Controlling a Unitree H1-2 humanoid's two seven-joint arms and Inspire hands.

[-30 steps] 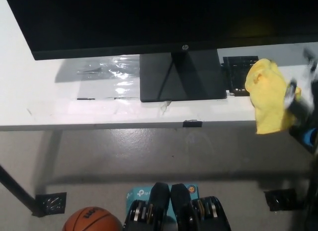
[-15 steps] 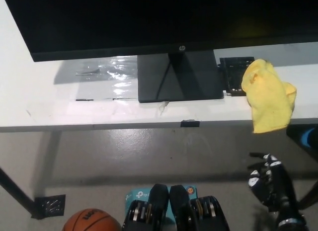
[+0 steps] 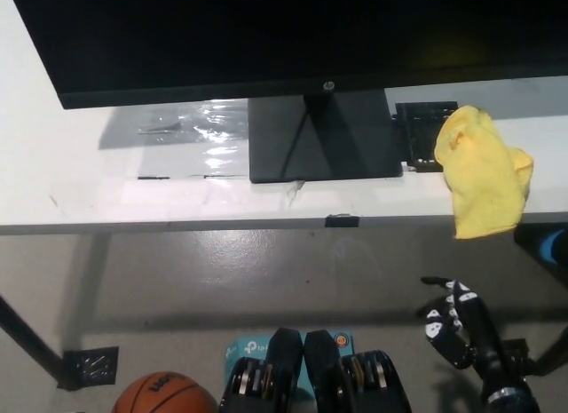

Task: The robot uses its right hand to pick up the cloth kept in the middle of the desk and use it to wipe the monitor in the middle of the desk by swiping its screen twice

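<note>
The yellow cloth [image 3: 482, 171] lies crumpled at the right of the white desk [image 3: 133, 195], its lower end hanging over the front edge. The black monitor [image 3: 266, 35] fills the top of the head view, its stand base [image 3: 324, 138] resting mid-desk just left of the cloth. My black right hand [image 3: 453, 322] hangs low at the bottom right, below the desk edge and well apart from the cloth, half closed with fingers partly curled and holding nothing. My left hand is out of view.
A small black block [image 3: 419, 129] sits behind the cloth beside the stand. Clear plastic film [image 3: 191, 129] lies on the desk at left. An orange basketball [image 3: 164, 395] rests on the floor at bottom left. A black desk leg foot [image 3: 89, 364] is nearby.
A second ago my right hand was at the cloth by the desk's right edge. It has let go and dropped below the desk; the cloth stays on the desk.
</note>
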